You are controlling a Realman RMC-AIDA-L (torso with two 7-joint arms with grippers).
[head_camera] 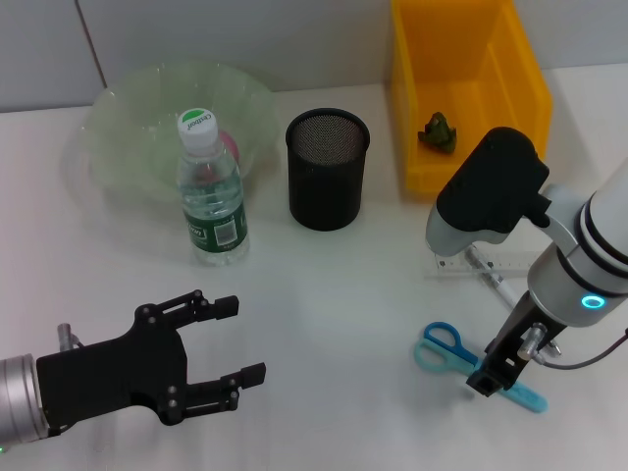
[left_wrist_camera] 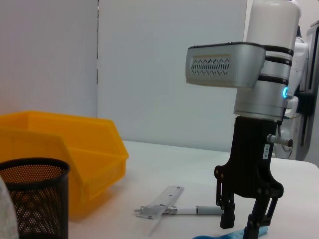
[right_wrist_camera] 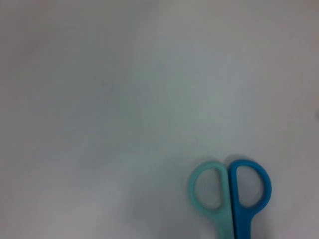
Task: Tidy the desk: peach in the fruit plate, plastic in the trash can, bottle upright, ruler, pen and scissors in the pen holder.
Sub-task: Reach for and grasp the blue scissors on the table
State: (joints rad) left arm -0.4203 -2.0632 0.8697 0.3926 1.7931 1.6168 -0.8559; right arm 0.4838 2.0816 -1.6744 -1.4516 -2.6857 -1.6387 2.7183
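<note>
The right gripper (head_camera: pixel 488 380) stands directly over the two-tone blue scissors (head_camera: pixel 461 361) — one handle loop pale teal, the other deeper blue — which lie flat on the white desk (head_camera: pixel 324 304) at the robot's right front. Their long axis runs diagonally: the loops point toward the middle of the desk and the covered blades trail out to the right and nearer the robot. The gripper meets them at about the middle of that axis, just behind the loops. In the left wrist view the two black fingers (left_wrist_camera: pixel 227 211) point straight down with a narrow gap between them, their tips at or just above the blue plastic; whether they already pinch it cannot be told. The right forearm is near vertical, wrist bent so the tool faces the desk.

The black mesh pen holder (head_camera: pixel 327 167) stands well apart, toward the back centre, so the coming move would be judged a close, a lift and a carry leftward and back. The right arm is plainly the nearer one.

A clear plastic ruler (head_camera: pixel 486 263) and a white pen (left_wrist_camera: pixel 192 210) lie just beyond the scissors. The left gripper (head_camera: pixel 221 353) hovers at the left front, jaws wide, holding nothing. The water bottle (head_camera: pixel 210 191) stands upright before the pale green plate (head_camera: pixel 128 137), and the yellow bin (head_camera: pixel 466 88) holds a small green scrap (head_camera: pixel 439 132).
</note>
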